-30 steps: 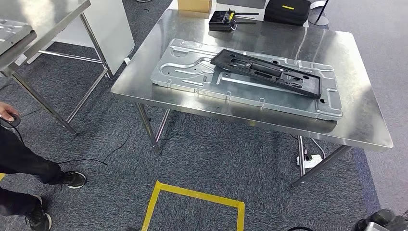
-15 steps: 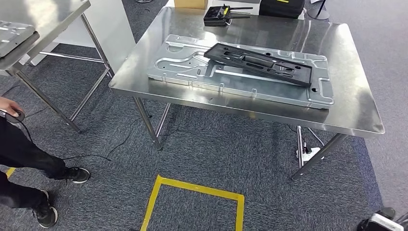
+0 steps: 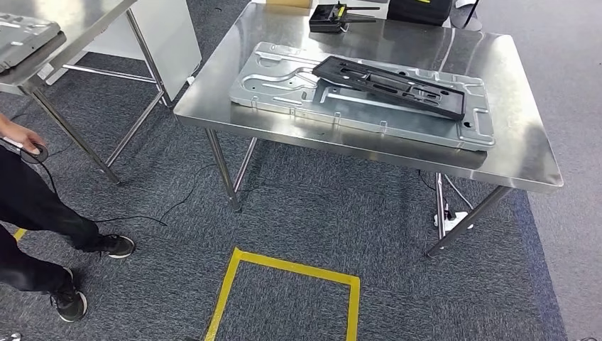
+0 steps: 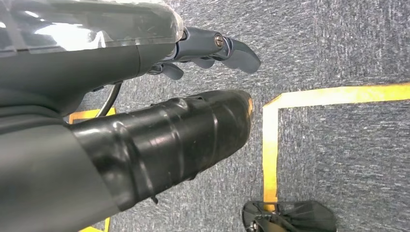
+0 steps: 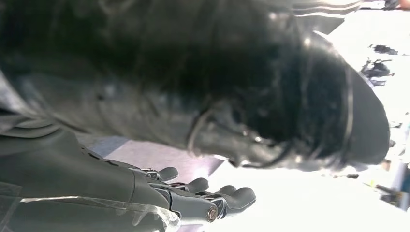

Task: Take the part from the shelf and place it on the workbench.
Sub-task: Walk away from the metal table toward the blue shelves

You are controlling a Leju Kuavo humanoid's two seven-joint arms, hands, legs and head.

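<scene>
Head view, workbench: a steel table (image 3: 497, 153) stands on grey carpet, seen from above and in front.
Head view, metal sheet: a large pressed silver panel (image 3: 298, 89) lies flat on the tabletop, along its length.
Head view, part: a long black frame (image 3: 389, 85) rests on top of the metal sheet, set at a slant across it, one end near the sheet's far right corner.
Head view, far edge of table: a small black device (image 3: 328, 17) and a black case (image 3: 420, 10) sit at the back, well apart from the part.
Head view, shelf: a second steel surface (image 3: 32, 42) on thin legs stands to the left, with another silver panel (image 3: 21, 32) on it.
Head view, person: dark trousers and black shoes at the left edge; a hand (image 3: 25, 136) holds a black cable (image 3: 128, 219) that trails over the carpet.
Head view, floor: a yellow tape square (image 3: 284, 266) lies in front of the workbench.
Left wrist view, left hand: the hand (image 4: 159, 121) hangs over carpet and yellow tape (image 4: 270, 145); the thick thumb points out straight, the lighter fingers (image 4: 227, 46) are loosely curled and apart from it, holding nothing.
Right wrist view, right hand: the hand (image 5: 183, 198) is empty, its fingers (image 5: 232, 195) side by side and gently bent, apart from the palm; the background is glare and dark blur, too unclear to tell.
</scene>
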